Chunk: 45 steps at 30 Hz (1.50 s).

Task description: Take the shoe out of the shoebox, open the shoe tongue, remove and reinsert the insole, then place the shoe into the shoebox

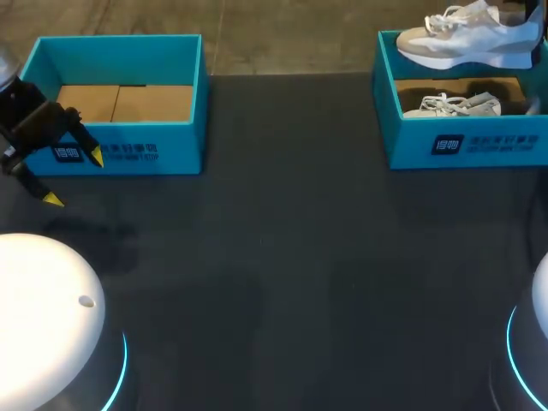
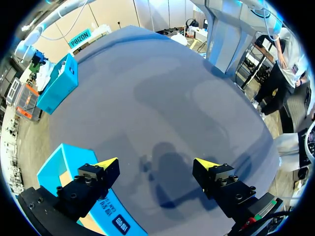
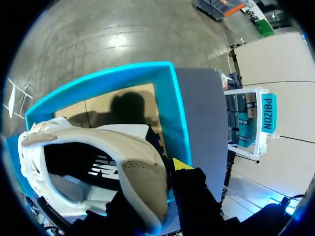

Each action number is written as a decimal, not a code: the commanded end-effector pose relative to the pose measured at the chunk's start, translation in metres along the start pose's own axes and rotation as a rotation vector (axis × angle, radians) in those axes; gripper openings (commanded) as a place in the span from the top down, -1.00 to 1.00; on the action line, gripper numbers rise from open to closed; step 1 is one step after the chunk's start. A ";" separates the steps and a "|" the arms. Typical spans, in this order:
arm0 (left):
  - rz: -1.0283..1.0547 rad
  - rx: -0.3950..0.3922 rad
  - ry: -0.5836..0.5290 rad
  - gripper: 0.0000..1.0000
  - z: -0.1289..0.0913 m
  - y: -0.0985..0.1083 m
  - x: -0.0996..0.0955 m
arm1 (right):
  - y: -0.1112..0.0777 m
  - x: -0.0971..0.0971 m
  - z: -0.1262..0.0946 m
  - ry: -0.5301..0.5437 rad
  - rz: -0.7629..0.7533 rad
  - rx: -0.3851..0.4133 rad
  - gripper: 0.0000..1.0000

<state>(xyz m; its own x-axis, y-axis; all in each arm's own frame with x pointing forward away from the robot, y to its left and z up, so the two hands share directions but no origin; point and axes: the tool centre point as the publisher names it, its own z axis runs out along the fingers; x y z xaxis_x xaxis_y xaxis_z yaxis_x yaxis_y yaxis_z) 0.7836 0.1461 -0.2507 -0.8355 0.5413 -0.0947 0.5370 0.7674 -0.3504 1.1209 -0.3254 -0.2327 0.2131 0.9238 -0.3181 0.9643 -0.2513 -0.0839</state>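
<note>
Shoebox (image 1: 462, 145), teal and open-topped, stood at the far right corner of the table (image 1: 300, 257), and everything else is placed from it. Directly above its back rim hung the shoe (image 1: 475, 38), a white and pale-grey sneaker held level and clear of the box, its sole towards the box floor. Inside the shoebox, on the brown cardboard bottom near the front wall, lay a second sneaker (image 1: 454, 105) on its side with its laces loose.

In the right wrist view the right gripper (image 3: 160, 179) was clamped on the lifted shoe at the heel collar. One yellow tip (image 3: 182, 163) showed against the outside of the heel, while the other finger was hidden by the shoe. Below the shoe, the shoebox's cardboard floor carried a dark shadow.

Far across the table from the shoebox, at the opposite far corner, sat a second teal box (image 1: 128, 152) with only bare cardboard inside. The left gripper (image 1: 74, 178) hung just in front of that box's front wall, well apart from the shoebox. Its fingers were spread wide with nothing between them, and only dark tabletop lay beneath.
</note>
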 end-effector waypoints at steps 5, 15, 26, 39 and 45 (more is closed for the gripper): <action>-0.001 -0.004 0.001 -1.00 0.000 -0.001 0.001 | 0.002 -0.003 0.008 0.008 -0.006 0.015 1.00; -0.001 -0.004 0.001 -1.00 0.000 -0.001 0.001 | -0.007 -0.004 0.016 0.006 -0.028 0.012 1.00; -0.001 -0.004 0.001 -1.00 0.000 -0.001 0.001 | -0.011 0.001 0.033 -0.002 -0.067 0.029 1.00; -0.001 -0.004 0.001 -1.00 0.000 -0.001 0.001 | 0.003 -0.005 0.020 0.002 -0.067 -0.001 1.00; -0.001 -0.004 0.001 -1.00 0.000 -0.001 0.001 | 0.015 -0.007 0.020 -0.009 -0.074 -0.045 1.00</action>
<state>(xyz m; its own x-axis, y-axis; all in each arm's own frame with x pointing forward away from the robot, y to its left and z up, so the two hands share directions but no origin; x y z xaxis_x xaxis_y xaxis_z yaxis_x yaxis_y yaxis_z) 0.7836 0.1460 -0.2507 -0.8354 0.5414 -0.0946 0.5370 0.7673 -0.3504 1.1281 -0.3396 -0.2508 0.1415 0.9386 -0.3146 0.9832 -0.1704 -0.0661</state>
